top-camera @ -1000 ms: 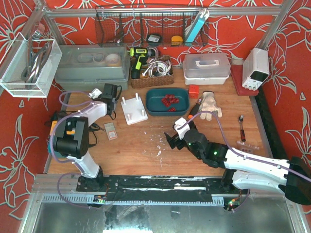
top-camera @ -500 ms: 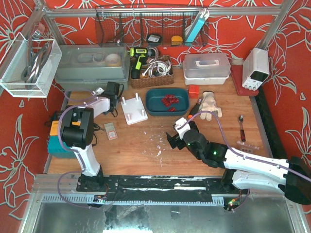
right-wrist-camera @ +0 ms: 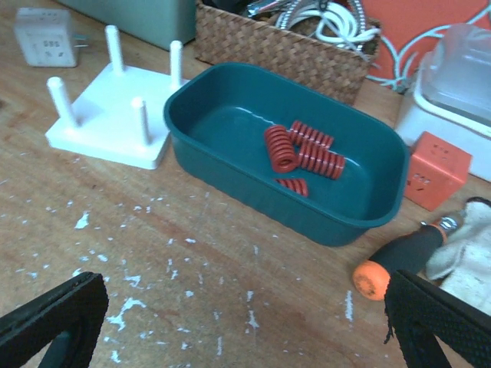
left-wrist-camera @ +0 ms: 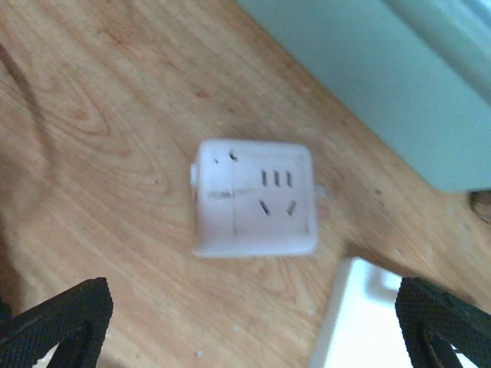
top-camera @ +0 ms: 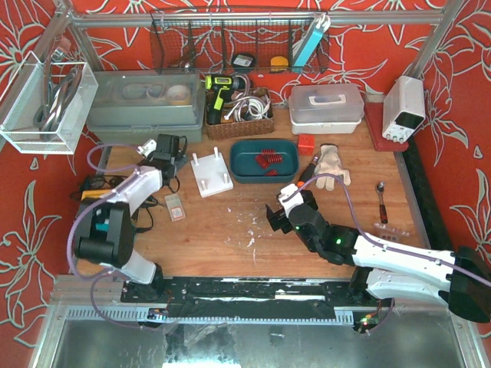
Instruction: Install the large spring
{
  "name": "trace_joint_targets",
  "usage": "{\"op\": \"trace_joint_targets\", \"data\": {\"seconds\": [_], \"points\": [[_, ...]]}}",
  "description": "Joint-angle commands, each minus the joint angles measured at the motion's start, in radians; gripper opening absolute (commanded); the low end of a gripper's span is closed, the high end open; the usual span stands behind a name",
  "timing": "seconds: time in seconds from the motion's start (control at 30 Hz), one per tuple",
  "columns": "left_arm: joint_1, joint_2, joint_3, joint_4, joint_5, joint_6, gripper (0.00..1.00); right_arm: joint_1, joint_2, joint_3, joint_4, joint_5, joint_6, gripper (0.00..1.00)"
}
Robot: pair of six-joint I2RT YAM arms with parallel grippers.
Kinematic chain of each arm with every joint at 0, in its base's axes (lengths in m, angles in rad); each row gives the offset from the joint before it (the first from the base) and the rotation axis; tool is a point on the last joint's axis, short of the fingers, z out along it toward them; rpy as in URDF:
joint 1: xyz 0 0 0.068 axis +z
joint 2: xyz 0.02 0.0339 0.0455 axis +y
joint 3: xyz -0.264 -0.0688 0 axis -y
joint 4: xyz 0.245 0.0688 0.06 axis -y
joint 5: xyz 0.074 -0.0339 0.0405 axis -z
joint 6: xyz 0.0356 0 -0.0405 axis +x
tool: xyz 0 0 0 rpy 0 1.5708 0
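Note:
Several red springs [right-wrist-camera: 281,148] lie in a teal tray [right-wrist-camera: 230,165]; the thickest lies at the left of the pile, open end toward me. They also show from above as red springs [top-camera: 265,159] in the tray [top-camera: 265,179]. Left of the tray stands a white peg base [right-wrist-camera: 107,126] [top-camera: 211,175] with bare pegs. My right gripper [right-wrist-camera: 245,330] [top-camera: 278,217] hangs open over bare wood, short of the tray, holding nothing. My left gripper [left-wrist-camera: 253,322] [top-camera: 164,148] is open and empty at the back left, over a white power cube [left-wrist-camera: 253,198].
An orange-tipped black tool [right-wrist-camera: 399,257] and a glove [top-camera: 331,162] lie right of the tray, beside an orange cube [right-wrist-camera: 437,169]. A wicker basket [right-wrist-camera: 284,46], a grey lidded box [top-camera: 142,103] and a white container [top-camera: 326,106] line the back. White flecks dot the wood.
The left arm has shifted its elbow and wrist near the power cube, and its jaws stand wider apart. The right gripper has crept slightly toward the tray.

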Motion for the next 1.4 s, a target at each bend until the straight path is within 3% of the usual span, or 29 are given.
{"op": "trace_joint_targets", "data": {"seconds": [0.0,0.2,0.37,0.47,0.57,0.67,0.8,0.93,1.13,1.37], "points": [[-0.035,-0.151,-0.085,0.072,0.095,0.097,1.0,0.005,-0.013,-0.022,0.009,0.107,0.018,0.99],[-0.167,-0.378,-0.184,0.18,0.249,0.273,1.0,-0.011,-0.06,-0.065,0.06,0.121,-0.018,0.99],[-0.238,-0.485,-0.293,0.321,0.508,0.3,1.0,-0.073,-0.082,0.0,-0.053,0.15,0.01,0.99],[-0.315,-0.519,-0.371,0.451,0.582,0.324,1.0,-0.163,-0.056,0.069,-0.167,0.067,0.05,0.99],[-0.41,-0.524,-0.422,0.532,0.533,0.37,1.0,-0.273,-0.002,0.14,-0.208,-0.071,0.038,0.98],[-0.445,-0.52,-0.49,0.614,0.509,0.404,1.0,-0.319,0.068,0.207,-0.215,-0.116,-0.051,0.95],[-0.453,-0.522,-0.584,0.721,0.495,0.419,1.0,-0.392,0.207,0.311,-0.234,-0.282,-0.189,0.83],[-0.453,-0.505,-0.586,0.696,0.443,0.454,1.0,-0.471,0.426,0.498,-0.375,-0.417,-0.296,0.67],[-0.454,-0.578,-0.609,0.669,0.351,0.48,1.0,-0.521,0.655,0.685,-0.435,-0.495,-0.493,0.57],[-0.454,-0.668,-0.657,0.699,0.31,0.461,1.0,-0.565,0.864,0.877,-0.55,-0.612,-0.78,0.57]]}}
